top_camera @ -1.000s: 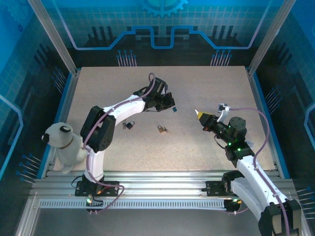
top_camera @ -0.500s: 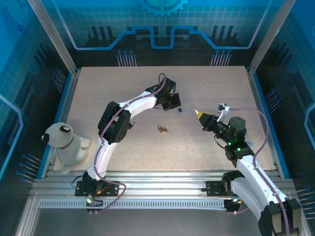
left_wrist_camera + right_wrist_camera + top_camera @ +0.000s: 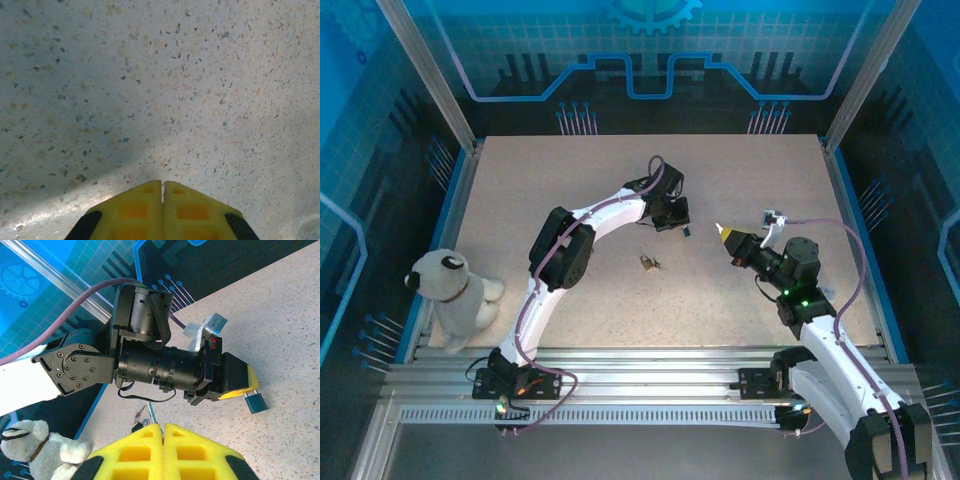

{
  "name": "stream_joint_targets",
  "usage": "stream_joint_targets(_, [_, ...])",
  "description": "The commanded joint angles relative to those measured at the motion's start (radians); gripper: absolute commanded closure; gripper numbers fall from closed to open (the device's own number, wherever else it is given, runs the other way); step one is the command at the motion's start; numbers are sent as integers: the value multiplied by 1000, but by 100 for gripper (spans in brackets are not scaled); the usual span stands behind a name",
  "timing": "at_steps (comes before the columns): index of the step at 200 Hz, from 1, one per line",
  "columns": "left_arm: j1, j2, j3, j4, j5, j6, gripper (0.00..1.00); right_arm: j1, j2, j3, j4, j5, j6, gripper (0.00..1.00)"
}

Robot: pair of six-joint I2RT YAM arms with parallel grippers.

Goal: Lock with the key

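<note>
right wrist view: left gripper [image 3: 248,383], jaws together, touches the blue padlock [image 3: 256,402] at its five o'clock, i judge to position it; right gripper [image 3: 163,432], also closed, hovers ready.

White arm links [image 3: 610,208] with black joints [image 3: 560,255], purple cables [image 3: 820,222] alongside, yellow fingers [image 3: 135,212], green lights [image 3: 798,298] on the right arm [image 3: 825,350].

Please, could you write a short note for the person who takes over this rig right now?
Left gripper: shut, and a small blue padlock seems to hang at its tips, over the middle of the table.
Right gripper: shut, holding a thin silver key, just to the right of the left one.
Brass padlock: lies on the table, nearer the bases.
Done: the blue padlock is in the grip.
Left: insert the key and turn it.
</note>
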Motion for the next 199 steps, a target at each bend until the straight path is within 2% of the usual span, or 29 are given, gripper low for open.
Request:
stream_joint_targets(1, [-5, 35, 43, -43, -9, 24, 100, -14, -2, -9, 22, -6, 2, 100])
stream_joint_targets(68, [-6, 47, 53, -76, -35, 52, 99, -13, 5, -7, 26, -8, 3, 100])
stream_joint_targets(119, [-4, 56, 69, -101, -49, 73, 87, -13, 6, -7, 24, -8, 3, 100])
stream_joint_targets(169, [-3, 57, 85, -119, -62, 85, 81, -14, 5, -6, 22, -9, 3, 100])
stream_joint_targets(199, [1, 52, 122, -151, -75, 105, 68, -13, 5, -6, 22, -9, 3, 100])
